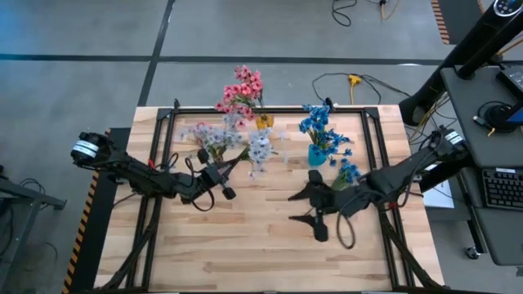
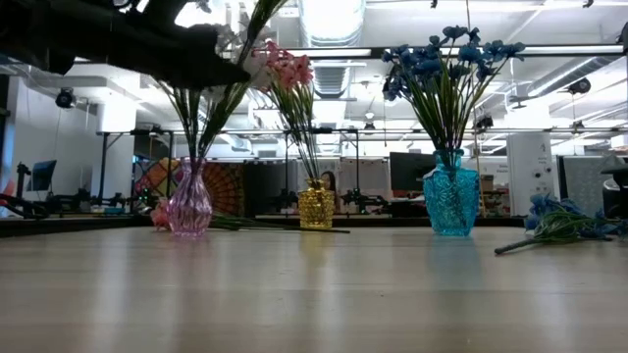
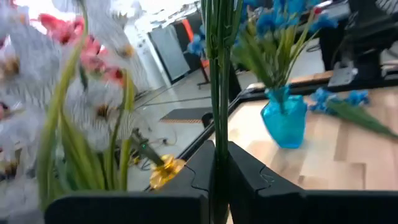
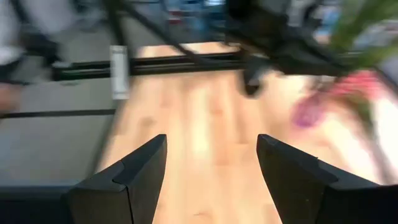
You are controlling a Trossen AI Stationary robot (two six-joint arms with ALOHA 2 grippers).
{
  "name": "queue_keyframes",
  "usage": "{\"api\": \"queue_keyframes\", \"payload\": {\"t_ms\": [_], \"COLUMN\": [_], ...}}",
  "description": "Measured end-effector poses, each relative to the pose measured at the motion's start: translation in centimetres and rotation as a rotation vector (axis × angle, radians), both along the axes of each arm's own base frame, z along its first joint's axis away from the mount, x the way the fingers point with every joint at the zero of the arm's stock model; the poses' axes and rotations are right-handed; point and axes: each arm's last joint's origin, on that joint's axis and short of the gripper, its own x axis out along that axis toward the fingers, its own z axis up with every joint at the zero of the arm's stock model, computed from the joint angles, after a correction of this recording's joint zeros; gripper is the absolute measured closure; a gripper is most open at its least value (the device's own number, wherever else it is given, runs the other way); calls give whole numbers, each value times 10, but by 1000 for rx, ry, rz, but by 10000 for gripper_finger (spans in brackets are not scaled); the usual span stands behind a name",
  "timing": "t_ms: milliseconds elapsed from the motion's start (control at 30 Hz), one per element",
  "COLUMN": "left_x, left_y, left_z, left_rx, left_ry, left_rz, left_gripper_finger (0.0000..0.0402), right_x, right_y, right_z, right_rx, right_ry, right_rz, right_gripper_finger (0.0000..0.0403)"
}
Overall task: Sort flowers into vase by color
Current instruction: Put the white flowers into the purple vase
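Observation:
My left gripper [image 1: 219, 175] is shut on a white-lavender sprig [image 1: 259, 151], high above the table beside the pink vase [image 2: 190, 206]. That vase holds other white-lavender flowers [image 1: 206, 135]. The yellow vase [image 2: 315, 208] holds pink flowers [image 1: 242, 88]. The blue vase [image 2: 451, 201] holds blue flowers [image 1: 317, 124]. One blue sprig [image 1: 347, 173] lies flat on the table by the blue vase, also the blue sprig [image 2: 557, 222] in the low view. My right gripper [image 1: 315, 208] hangs open near that sprig, touching nothing. My left gripper [image 3: 219, 180] pinches the sprig's thin green stem [image 3: 217, 134] between its two fingers, well below the blossoms. The fingers come level from the table's left and lie across the stem. The stem stands up past them, and the blossoms [image 1: 259, 151] sit toward the far right.
The three vases stand in a row along the far half of the table. A black frame rail [image 1: 270, 109] borders the far edge. Bare wood [image 1: 245, 245] lies in the near half. My right gripper's fingers [image 4: 140, 168] face toward the left arm [image 4: 280, 37].

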Motion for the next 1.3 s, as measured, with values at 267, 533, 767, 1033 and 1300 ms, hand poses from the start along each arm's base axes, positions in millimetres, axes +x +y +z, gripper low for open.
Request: {"api": "queue_keyframes", "payload": {"t_ms": [267, 533, 767, 1033, 1300], "left_x": [6, 1, -10, -16, -20], "left_y": [-17, -49, -74, -86, -92], "left_z": [18, 27, 30, 29, 27], "left_rx": [16, 10, -44, -68, -62], "left_ry": [-29, -37, -72, -77, -58], "left_rz": [-55, -176, -287, -340, -370], "left_gripper_finger": [396, 395, 395, 395, 395], "right_x": [23, 66, 86, 119, 146], "right_y": [17, 36, 45, 38, 37], "right_z": [-24, -51, -50, -52, -46], "right_rx": [-105, -255, -224, -201, -246], "right_ry": [-12, -202, -422, -469, -491], "right_rz": [-122, -252, -236, -219, -251], "right_gripper_finger": [161, 161, 161, 161, 192]}}
